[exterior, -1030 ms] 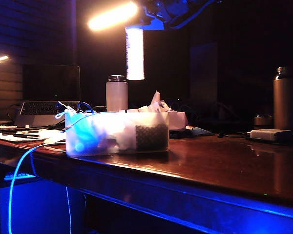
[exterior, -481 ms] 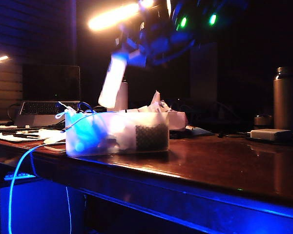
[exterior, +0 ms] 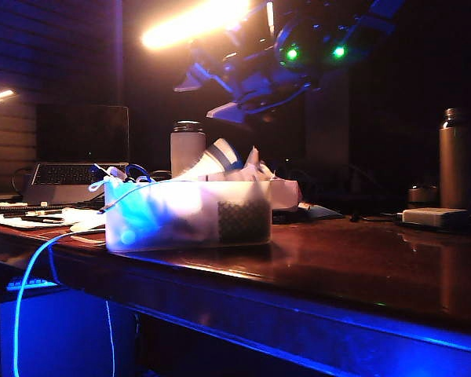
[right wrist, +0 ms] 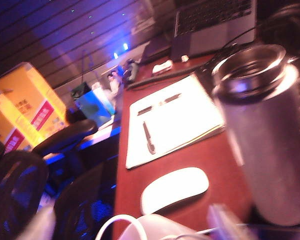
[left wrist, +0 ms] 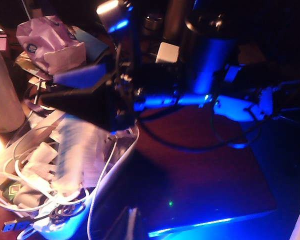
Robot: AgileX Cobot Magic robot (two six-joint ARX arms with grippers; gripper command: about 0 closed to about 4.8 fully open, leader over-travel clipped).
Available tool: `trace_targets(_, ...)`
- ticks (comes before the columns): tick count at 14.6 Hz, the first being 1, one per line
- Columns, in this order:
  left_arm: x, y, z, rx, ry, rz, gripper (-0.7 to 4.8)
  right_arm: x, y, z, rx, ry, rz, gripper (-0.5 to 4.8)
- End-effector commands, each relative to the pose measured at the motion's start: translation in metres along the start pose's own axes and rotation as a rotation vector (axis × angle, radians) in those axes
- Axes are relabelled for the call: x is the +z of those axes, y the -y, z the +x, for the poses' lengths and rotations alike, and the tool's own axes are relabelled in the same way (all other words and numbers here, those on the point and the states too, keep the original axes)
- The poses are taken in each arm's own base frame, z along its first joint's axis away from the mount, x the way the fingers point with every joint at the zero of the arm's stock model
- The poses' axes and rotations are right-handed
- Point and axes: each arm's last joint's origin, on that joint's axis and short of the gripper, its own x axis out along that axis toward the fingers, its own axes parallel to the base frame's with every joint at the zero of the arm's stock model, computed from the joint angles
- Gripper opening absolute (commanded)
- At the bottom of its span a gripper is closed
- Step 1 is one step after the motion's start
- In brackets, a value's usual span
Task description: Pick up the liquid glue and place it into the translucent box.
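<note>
Right gripper (exterior: 212,98): you see jaws apart, above the box.
Glue (exterior: 212,161): tilted, lower end inside box (exterior: 188,236).
Left gripper: you see jaws closed.

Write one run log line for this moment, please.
right gripper: open, above translucent box | liquid glue: released, tilted in box | left gripper: closed

Dim room, warm overhead glare, blue glow, motion-blurred wrist views

White tumbler (exterior: 188,149) beside laptop (exterior: 77,182), metal flask (exterior: 454,159) far right, mouse (right wrist: 174,189), notepad (right wrist: 173,118)
</note>
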Motion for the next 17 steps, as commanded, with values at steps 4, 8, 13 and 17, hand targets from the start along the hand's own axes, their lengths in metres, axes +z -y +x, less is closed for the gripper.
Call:
trace_targets(4, 0.001, 0.001, -0.001, -0.005, 0.008, 0.009, -0.06, 0.074, 0.007, -0.057, -0.098, 0.079, -0.216, -0.01)
trace_targets(8, 0.002, 0.001, -0.002, -0.004, 0.013, 0.012, -0.06, 0.134, -0.038, -0.147, -0.264, -0.003, -0.457, -0.01)
trace_targets(13, 0.002, 0.001, -0.002, -0.003, 0.018, 0.017, -0.06, 0.165, -0.141, -0.294, -0.441, 0.062, -0.563, -0.01)
trace_targets(17, 0.005, 0.001, -0.002, 0.003, 0.044, 0.037, -0.06, 0.119, -0.166, -0.366, -0.530, 0.064, -0.549, -0.01)
